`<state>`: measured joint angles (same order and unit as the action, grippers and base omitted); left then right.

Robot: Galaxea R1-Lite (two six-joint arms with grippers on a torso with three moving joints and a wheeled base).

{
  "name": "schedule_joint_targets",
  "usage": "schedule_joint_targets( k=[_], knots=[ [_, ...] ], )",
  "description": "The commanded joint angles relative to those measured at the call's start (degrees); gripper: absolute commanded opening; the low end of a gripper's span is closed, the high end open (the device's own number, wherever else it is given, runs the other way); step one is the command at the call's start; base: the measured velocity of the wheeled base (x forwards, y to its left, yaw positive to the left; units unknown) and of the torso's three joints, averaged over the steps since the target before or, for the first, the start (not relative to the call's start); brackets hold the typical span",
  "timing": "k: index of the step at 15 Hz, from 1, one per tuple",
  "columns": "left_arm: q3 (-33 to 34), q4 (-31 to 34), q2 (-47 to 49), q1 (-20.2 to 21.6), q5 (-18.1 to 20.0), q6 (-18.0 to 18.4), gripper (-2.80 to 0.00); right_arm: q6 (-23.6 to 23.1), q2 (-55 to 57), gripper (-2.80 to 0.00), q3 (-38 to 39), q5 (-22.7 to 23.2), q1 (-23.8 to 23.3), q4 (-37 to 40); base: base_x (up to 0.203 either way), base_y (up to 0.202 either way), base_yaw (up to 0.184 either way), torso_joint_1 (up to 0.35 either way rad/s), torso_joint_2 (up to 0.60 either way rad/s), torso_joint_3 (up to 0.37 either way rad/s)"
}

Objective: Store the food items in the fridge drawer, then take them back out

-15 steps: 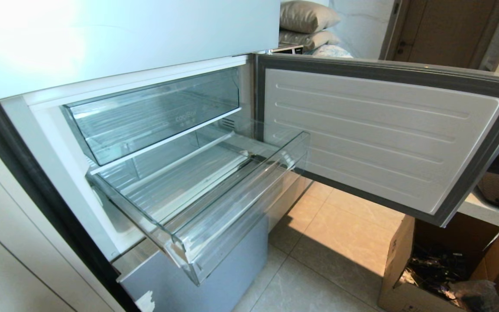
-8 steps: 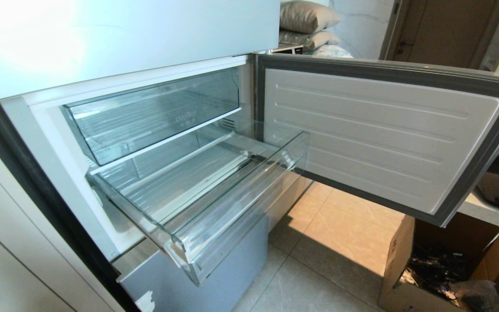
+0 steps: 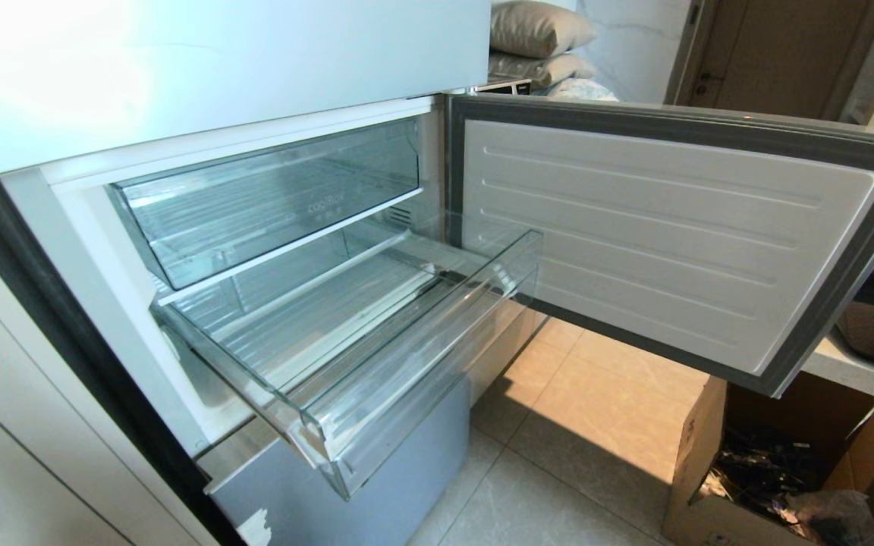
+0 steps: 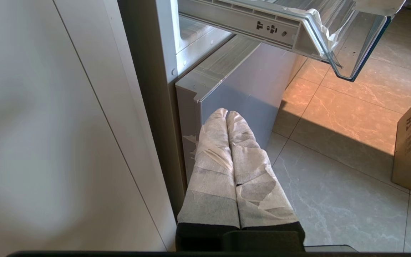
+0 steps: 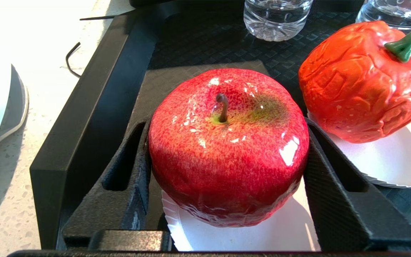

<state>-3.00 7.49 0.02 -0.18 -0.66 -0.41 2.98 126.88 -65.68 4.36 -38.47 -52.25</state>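
Note:
In the right wrist view a glossy red apple-like food item (image 5: 227, 150) with a short dark stem sits on a white paper plate (image 5: 248, 239) inside a black tray (image 5: 95, 103). My right gripper (image 5: 227, 125) straddles it, its black fingers (image 5: 134, 171) pressed against both sides. The fridge drawer (image 3: 407, 364), clear, shallow and ribbed, is pulled out and holds nothing. My left gripper (image 4: 226, 114) is shut, its taped fingers together, parked low beside the fridge's grey lower front (image 4: 241, 78).
A wrinkled orange-red pepper (image 5: 359, 82) on a second white plate lies next to the apple, with clear bottles (image 5: 277, 18) behind. The fridge door (image 3: 672, 235) hangs open to the right. A taller clear drawer (image 3: 270, 197) sits above. A cardboard box (image 3: 718, 455) stands on the floor.
The fridge, drawer and door look the same in the head view. Only the dark and red shapes on the counter at the far right edge have shifted slightly.

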Motion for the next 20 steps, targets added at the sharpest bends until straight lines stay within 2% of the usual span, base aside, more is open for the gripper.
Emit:
schedule_joint_targets(
  k=[1,4,6,9,11,15,16,17,18,20],
  knots=[
    [0.01,-0.01,-0.02,0.01,-0.04,-0.02,-2.80,0.00,-0.47,-2.80,0.32,-0.17,-0.02,-0.26,0.000,0.000,0.000,0.000,0.00,0.000],
    [0.01,-0.01,-0.02,0.01,-0.04,-0.02,-2.80,-0.21,-5.81,-2.80,2.91,-2.20,-0.63,-0.32,0.000,0.000,0.000,0.000,0.00,0.000],
    [0.01,-0.01,-0.02,0.01,-0.04,-0.02,-2.80,-0.63,-12.34,-2.80,5.61,-5.51,-1.74,-0.34,0.000,0.000,0.000,0.000,0.00,0.000],
    [0.01,0.07,-0.02,0.01,-0.04,-0.02,-2.80,-1.65,-25.02,-2.80,11.13,-6.83,-4.25,1.97,0.000,0.000,0.000,0.000,0.00,0.000],
    [0.01,0.07,-0.02,0.01,-0.04,-0.02,-2.80,-1.81,-36.18,-2.80,15.95,-6.11,-5.90,5.07,0.000,0.000,0.000,0.000,0.00,0.000],
    [0.01,0.07,-0.02,0.01,-0.04,-0.02,-2.80,-1.40,-60.72,-2.80,26.87,-1.78,-6.63,11.42,0.000,0.000,0.000,0.000,0.00,0.000],
    [0.01,0.06,-0.02,0.01,-0.04,-0.02,-2.80,-1.28,-66.81,-2.80,30.01,-0.55,-5.38,13.29,0.000,0.000,0.000,0.000,0.00,0.000],
    [0.01,0.03,-0.02,0.01,-0.04,-0.02,-2.80,-1.20,-72.54,-2.80,33.52,0.33,-2.01,15.12,0.000,0.000,0.000,0.000,0.00,0.000],
    [0.01,0.06,-0.02,0.01,-0.04,-0.02,-2.80,-1.20,-76.45,-2.80,36.42,0.78,3.40,16.93,0.000,0.000,0.000,0.000,0.00,0.000],
    [0.01,0.07,-0.02,0.01,-0.04,-0.02,-2.80,-1.36,-84.63,-2.80,42.70,0.89,20.43,24.16,0.000,0.000,0.000,0.000,0.00,0.000]
  ],
)
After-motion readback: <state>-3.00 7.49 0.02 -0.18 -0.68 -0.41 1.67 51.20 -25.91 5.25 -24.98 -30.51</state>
